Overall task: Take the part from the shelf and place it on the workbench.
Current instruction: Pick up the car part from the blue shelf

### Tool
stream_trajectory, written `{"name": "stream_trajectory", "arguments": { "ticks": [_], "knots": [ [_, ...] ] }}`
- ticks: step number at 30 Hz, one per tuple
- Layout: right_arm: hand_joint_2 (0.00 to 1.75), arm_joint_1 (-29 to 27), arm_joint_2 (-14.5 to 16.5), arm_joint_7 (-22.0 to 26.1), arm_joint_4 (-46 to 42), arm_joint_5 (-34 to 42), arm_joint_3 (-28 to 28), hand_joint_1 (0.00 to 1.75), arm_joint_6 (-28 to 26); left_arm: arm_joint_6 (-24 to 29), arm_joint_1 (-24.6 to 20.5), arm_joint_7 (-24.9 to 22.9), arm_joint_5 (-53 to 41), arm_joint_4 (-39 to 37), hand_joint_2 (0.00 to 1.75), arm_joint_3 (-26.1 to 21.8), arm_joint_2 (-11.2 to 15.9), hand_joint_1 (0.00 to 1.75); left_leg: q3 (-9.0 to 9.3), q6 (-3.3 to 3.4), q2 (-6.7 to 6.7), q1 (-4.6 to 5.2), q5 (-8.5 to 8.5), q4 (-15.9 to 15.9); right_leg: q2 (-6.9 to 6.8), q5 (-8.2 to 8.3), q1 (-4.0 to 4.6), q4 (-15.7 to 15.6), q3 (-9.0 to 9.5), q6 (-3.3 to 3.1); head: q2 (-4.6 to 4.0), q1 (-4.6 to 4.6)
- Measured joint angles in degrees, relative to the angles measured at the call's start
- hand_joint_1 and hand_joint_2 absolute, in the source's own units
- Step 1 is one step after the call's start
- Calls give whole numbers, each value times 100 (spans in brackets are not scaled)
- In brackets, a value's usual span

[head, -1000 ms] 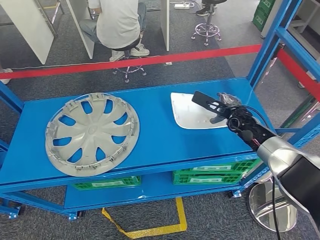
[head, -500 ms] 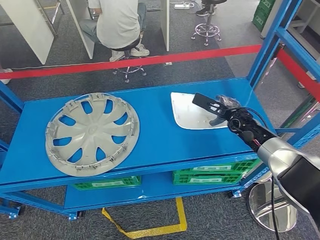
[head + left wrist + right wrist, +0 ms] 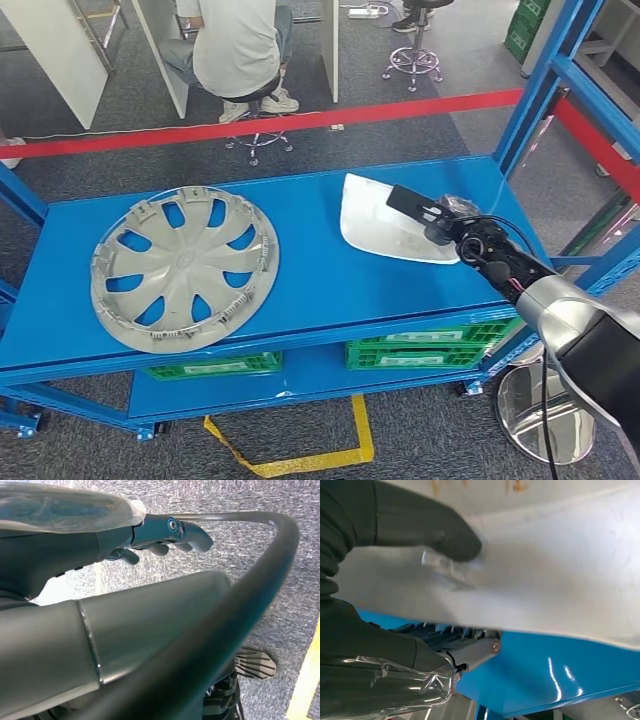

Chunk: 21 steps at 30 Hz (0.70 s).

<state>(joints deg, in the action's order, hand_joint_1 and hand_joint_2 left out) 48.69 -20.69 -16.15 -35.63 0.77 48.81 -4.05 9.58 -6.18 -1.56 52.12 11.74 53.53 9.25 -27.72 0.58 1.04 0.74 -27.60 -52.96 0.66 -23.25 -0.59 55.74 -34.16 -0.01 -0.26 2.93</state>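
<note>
The white panel part [image 3: 375, 222] is located at the right end of the blue shelf [image 3: 317, 270], with its right edge raised clear of the shelf surface and its left portion low against it. The part is gripped at that raised edge by the right hand [image 3: 438, 215]: in the right wrist view, the grey thumb [image 3: 433, 530] is pressed on the pale upper face of the part [image 3: 554, 565], and the darker fingers [image 3: 444, 635] are curled beneath it, above the blue shelf [image 3: 546, 670].

The left hand [image 3: 166, 535] is seen in the left wrist view over grey carpet, with its fingers [image 3: 188, 532] loosely curled and nothing held.

A silver wheel cover [image 3: 185, 268] lies flat on the left part of the shelf, well apart from the part. Green crates [image 3: 423, 352] are stored on the lower shelf level. Beyond a red barrier tape [image 3: 264, 125], a person [image 3: 234, 45] is seated on a stool.
</note>
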Motion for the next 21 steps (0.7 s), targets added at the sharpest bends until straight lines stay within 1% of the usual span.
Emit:
{"name": "stream_trajectory", "arguments": {
  "ticks": [20,21],
  "knots": [
    [175,5,-9,10,-33,8,134,175,-82,26,0,44,117,0,0,75,6,0,-1,0,-1,0,0,1,0,0,-1,0,2,0,0,-4],
    [175,6,-9,14,-33,8,139,175,-86,28,0,45,119,0,44,75,6,0,-1,0,-1,0,0,1,0,0,-1,0,2,0,0,-4]
  ]
}}
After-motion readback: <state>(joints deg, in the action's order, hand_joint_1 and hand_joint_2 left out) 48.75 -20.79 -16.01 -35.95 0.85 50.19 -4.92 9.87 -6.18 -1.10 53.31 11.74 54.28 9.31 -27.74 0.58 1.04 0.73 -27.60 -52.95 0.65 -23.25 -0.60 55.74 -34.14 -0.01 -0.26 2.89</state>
